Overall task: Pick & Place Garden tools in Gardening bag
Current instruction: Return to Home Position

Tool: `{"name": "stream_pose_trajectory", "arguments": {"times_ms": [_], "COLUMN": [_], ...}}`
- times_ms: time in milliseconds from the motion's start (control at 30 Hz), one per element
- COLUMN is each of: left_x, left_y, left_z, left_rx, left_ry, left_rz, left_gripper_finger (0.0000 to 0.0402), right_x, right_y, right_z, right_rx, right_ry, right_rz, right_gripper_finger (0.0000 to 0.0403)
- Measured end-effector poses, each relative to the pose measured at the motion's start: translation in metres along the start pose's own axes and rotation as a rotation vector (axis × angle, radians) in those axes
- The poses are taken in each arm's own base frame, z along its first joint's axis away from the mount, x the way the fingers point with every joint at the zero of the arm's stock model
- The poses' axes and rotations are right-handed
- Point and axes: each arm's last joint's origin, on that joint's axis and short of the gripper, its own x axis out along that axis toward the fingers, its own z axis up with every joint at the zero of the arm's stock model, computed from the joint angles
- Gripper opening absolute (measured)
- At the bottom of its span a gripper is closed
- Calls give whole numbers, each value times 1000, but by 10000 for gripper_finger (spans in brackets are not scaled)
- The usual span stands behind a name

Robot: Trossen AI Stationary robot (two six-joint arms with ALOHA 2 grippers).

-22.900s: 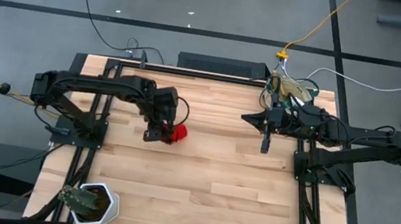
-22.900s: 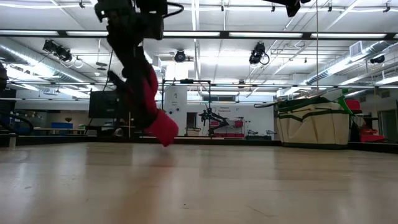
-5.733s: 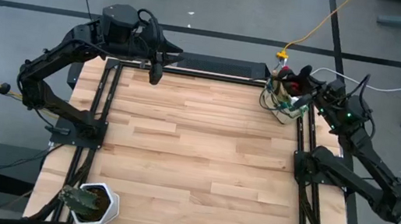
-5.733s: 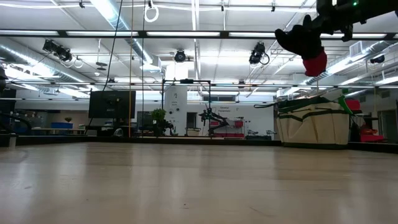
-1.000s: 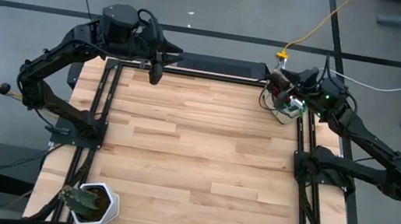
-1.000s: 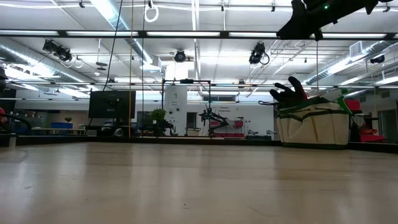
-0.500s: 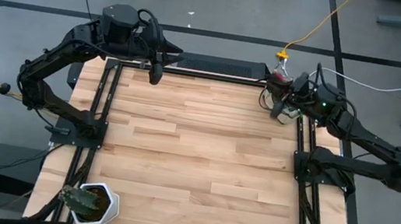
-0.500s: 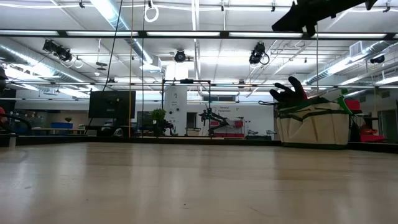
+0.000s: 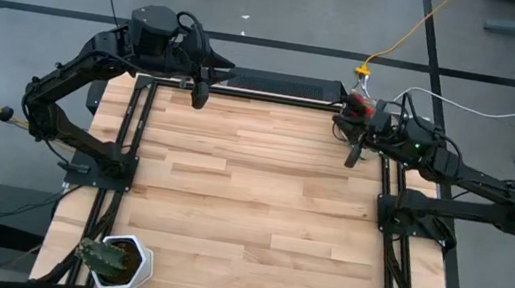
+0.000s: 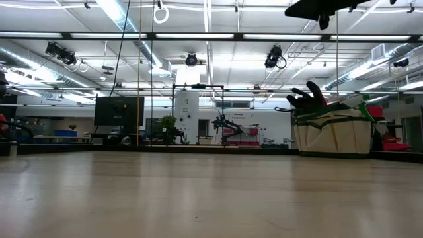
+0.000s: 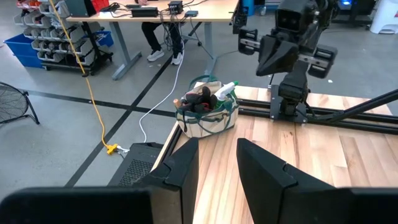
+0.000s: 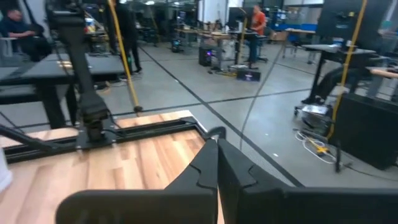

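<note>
The beige gardening bag [image 11: 207,118] with green trim stands on the table's far right corner. In it are a translucent green watering vessel [image 11: 227,89] and a red glove whose dark fingers [image 10: 307,98] stick up over the rim [image 10: 330,112]. My right gripper [image 9: 352,157] hangs shut and empty high above the table beside the bag; my right arm covers most of the bag in the high view. At the far left corner my left gripper [image 9: 199,95] stays raised and open, nothing between its fingers [image 11: 186,168].
A white pot with a dark plant [image 9: 115,262] stands at the near left corner. Black frame rails [image 9: 389,213] run along both table sides. The wooden top [image 9: 249,203] between the arms is bare. People stand at desks in the room behind [image 12: 256,25].
My right gripper has swung away from above the bag toward the table's near edge and middle, turning as it went and staying high. The glove stays in the bag, its fingers up.
</note>
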Motion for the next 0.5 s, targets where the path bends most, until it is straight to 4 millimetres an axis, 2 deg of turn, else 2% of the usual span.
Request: {"name": "stream_pose_trajectory", "arguments": {"times_ms": [500], "left_x": [0], "left_y": [0], "left_z": [0], "left_rx": [0], "left_ry": [0], "left_rz": [0], "left_gripper_finger": [115], "right_x": [4], "right_y": [18], "right_z": [2], "right_rx": [16], "right_ry": [-29], "right_rz": [130], "right_gripper_finger": [0]}}
